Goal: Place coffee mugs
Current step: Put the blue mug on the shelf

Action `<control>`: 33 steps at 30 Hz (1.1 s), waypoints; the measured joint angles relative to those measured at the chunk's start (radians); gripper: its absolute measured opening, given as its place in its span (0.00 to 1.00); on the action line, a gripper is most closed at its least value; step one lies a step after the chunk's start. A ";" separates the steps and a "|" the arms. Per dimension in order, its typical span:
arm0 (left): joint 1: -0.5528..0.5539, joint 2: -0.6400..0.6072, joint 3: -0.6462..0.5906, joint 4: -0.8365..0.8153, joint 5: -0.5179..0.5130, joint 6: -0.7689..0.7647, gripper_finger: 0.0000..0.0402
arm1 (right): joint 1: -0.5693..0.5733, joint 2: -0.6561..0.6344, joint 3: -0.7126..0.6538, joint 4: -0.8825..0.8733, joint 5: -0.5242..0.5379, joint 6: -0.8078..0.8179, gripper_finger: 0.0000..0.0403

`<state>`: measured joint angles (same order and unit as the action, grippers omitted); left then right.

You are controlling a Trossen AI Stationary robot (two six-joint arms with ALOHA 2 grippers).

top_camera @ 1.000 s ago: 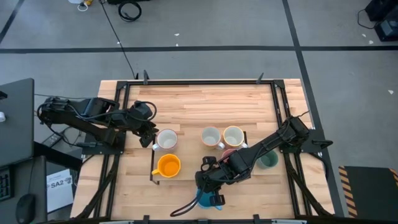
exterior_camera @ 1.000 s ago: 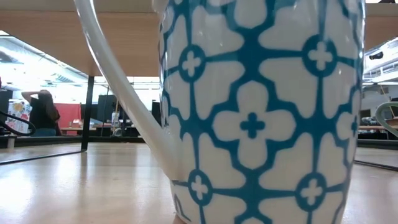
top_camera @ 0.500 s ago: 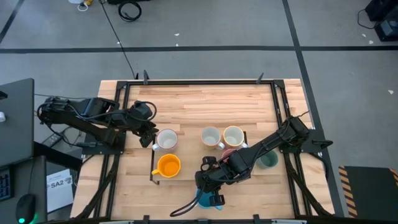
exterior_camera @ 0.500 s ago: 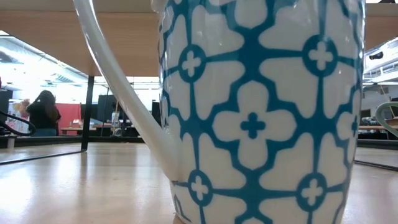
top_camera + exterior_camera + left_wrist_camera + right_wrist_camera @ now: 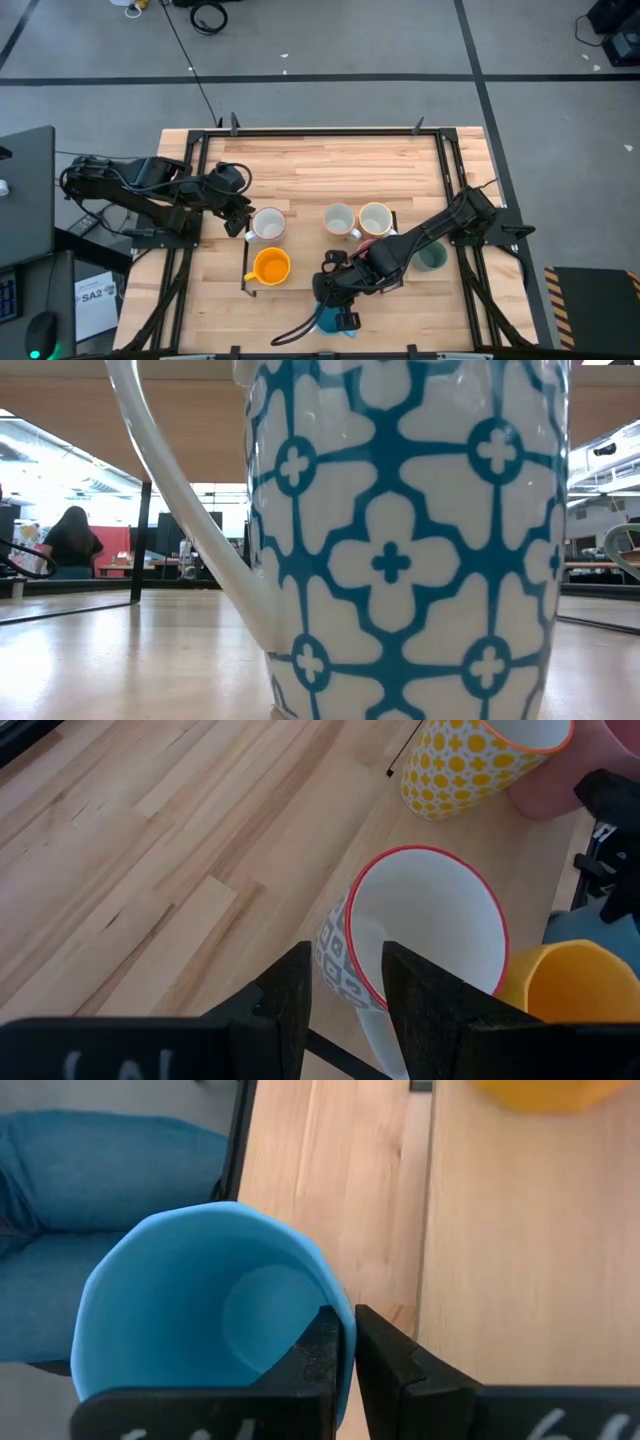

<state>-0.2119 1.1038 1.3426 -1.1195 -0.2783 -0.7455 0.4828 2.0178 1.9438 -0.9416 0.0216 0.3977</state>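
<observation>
Worktop [image 5: 320, 165]: a pale wooden butcher-block surface in a black metal frame, seen from above; it carries all the mugs but the blue one across its near half.
Left arm: dark, reaching in from the left edge of the worktop toward the red-rimmed mug.
Right arm: dark, stretched from the right edge diagonally toward the near middle.
Blue mug [image 5: 205, 1315]: solid sky blue inside, round and deep; outside it is plain blue with a blue handle. It is held up in the air by the right gripper at the near edge of the worktop, near the middle.
Orange mug [image 5: 270, 267]: solid orange, round, left of the blue mug and just near of the red-rimmed mug.
Red-rimmed mug [image 5: 425, 935]: white inside with a thin red rim, grey and white pattern outside; it stands toward the left, just far of the orange mug.
Yellow-patterned mug [image 5: 480, 760]: white with yellow dots and an orange rim, right of the red-rimmed mug.
Cream mug [image 5: 339, 219]: pale inside, at the right end of the far row, touching or just beside the yellow-patterned mug.
Pink mug [image 5: 575, 780]: mostly hidden by the right arm.
Green mug [image 5: 433, 258]: dark green, far right of the group, partly under the right arm.
Left gripper [image 5: 345, 985]: fingers part open above the red-rimmed mug, not holding it.
Right gripper [image 5: 347, 1345]: fingers clenched on the blue mug's rim.
</observation>
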 joint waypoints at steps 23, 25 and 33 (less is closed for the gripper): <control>0.000 0.000 0.000 0.000 0.000 -0.002 0.32 | -0.083 -0.003 0.314 -0.286 -0.049 -0.164 0.07; 0.000 0.000 0.000 0.000 0.000 -0.002 0.32 | -0.099 -0.003 0.337 -0.315 -0.049 -0.214 0.07; 0.000 0.000 0.000 0.000 0.000 -0.002 0.32 | -0.166 -0.003 0.357 -0.390 -0.049 -0.404 0.07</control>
<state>-0.2119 1.1038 1.3426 -1.1197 -0.2785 -0.7475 0.3169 2.0144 2.3013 -1.3314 -0.0275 -0.0065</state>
